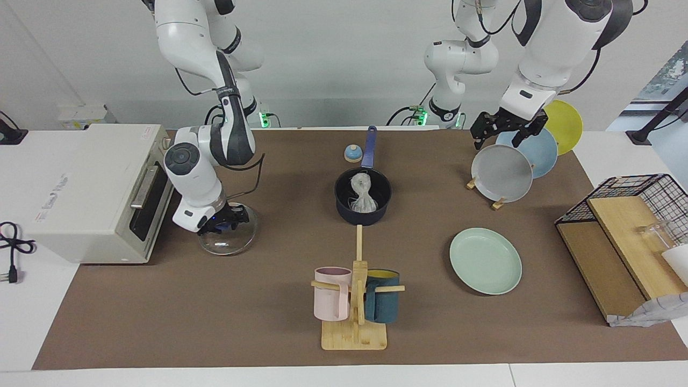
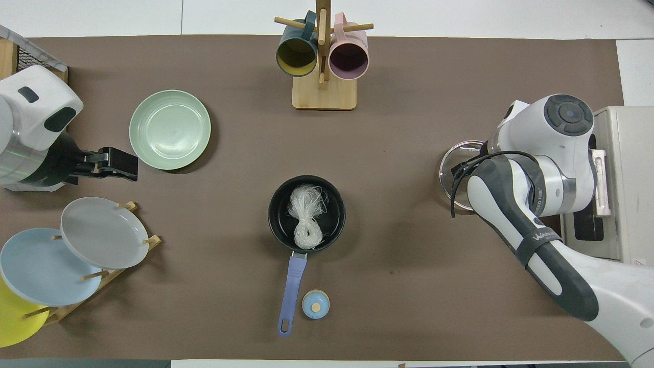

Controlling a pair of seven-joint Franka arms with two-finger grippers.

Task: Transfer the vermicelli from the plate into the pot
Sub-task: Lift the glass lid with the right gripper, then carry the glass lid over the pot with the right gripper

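The vermicelli (image 1: 363, 194) bundle lies in the pot (image 1: 344, 207), the plate (image 1: 485, 261) bare. The right gripper (image 1: 226, 223) sits low at the glass lid (image 1: 228, 242); the left gripper (image 1: 502, 129) hangs released over the plate rack (image 1: 497, 204).

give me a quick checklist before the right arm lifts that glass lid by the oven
1. vermicelli in the pot: ok
2. mint plate bare: ok
3. right gripper down on the glass lid: ok
4. right gripper shut on the lid's knob: cannot tell, knob hidden
5. left gripper open, waiting over the plate rack, away from the pot: ok
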